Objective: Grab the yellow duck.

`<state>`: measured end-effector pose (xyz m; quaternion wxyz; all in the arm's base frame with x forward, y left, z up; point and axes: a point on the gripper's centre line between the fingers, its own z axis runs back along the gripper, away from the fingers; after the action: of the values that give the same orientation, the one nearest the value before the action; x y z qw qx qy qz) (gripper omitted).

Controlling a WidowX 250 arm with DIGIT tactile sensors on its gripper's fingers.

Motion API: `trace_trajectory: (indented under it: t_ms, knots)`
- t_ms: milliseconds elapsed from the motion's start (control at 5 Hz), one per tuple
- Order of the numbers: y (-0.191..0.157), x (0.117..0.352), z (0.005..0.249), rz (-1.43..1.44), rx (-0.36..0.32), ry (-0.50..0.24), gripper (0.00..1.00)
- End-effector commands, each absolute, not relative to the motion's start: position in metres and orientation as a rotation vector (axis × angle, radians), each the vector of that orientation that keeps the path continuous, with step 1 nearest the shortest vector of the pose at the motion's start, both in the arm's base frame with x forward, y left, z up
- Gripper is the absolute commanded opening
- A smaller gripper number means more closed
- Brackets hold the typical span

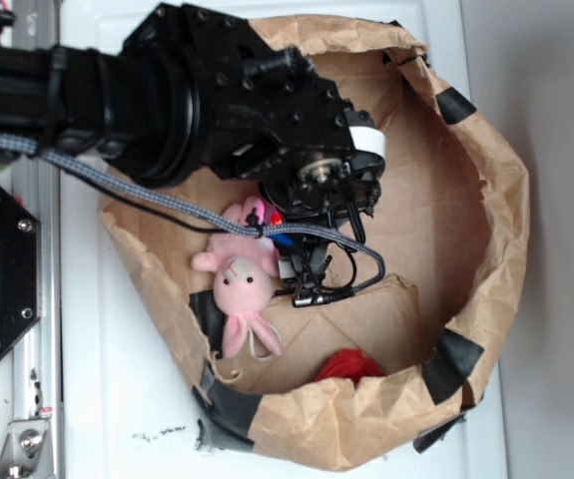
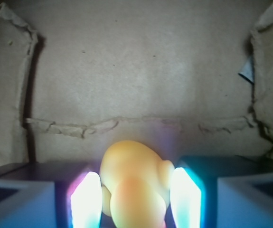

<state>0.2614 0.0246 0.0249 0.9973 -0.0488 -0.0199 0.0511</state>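
Exterior view is evenly bright, slightly soft. Wrist view is dim, blurred; fingertips (image 2: 86, 199) glare white at 6 o'clock.

Yellow duck (image 2: 134, 183), pink plush bunny (image 1: 239, 284), red object (image 1: 349, 365), brown cardboard bin (image 1: 486, 249) with black tape.

One duck (image 2: 134, 183), one pink bunny (image 1: 240, 286), one red object (image 1: 350, 365), one paper-walled bin (image 1: 486, 230), one gripper (image 2: 135, 202) with two fingers (image 2: 86, 202).
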Motion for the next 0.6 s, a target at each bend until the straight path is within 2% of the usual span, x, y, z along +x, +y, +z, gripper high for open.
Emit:
trace_trajectory:
  t_ms: [0,400]
  knots:
    - [0.0223,0.2687,0.0342,0.113,-0.112,-0.099,0.0]
    - [0.0205,0.2693,0.0336,0.128,-0.143,-0.111,0.0]
